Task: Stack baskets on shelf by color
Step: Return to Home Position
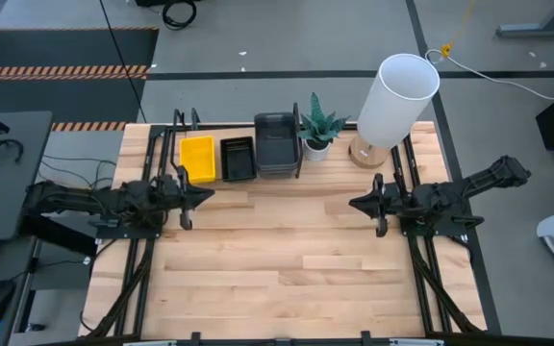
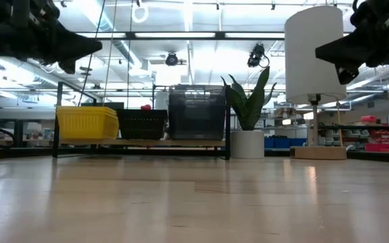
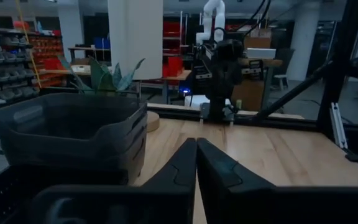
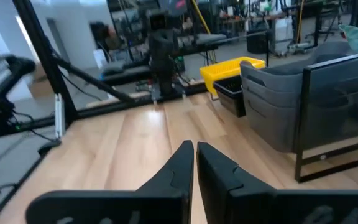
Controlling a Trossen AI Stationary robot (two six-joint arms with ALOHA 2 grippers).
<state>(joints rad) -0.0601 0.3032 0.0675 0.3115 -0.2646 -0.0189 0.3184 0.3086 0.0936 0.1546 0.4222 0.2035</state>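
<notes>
My left gripper (image 1: 207, 195) and right gripper (image 1: 355, 204) are both pressed together, empty; I should pull back level, clear of the far-edge black-framed light-wood shelf (image 2: 181, 142).

Bright light is falling from above on the desk (image 1: 287, 259), and the wood is looking pale and even. Soft little shadows are lying under the left arm (image 1: 113, 204) and the right arm (image 1: 450, 200). The white lamp shade (image 1: 399, 94) is glaring. In the low view, long ceiling lights (image 2: 201, 35) are glowing far behind, so both arms are showing as black shapes. On the shelf (image 2: 140, 143), the yellow baskets (image 2: 86, 123) are catching the light. Both wrist views are looking dimmer.
</notes>
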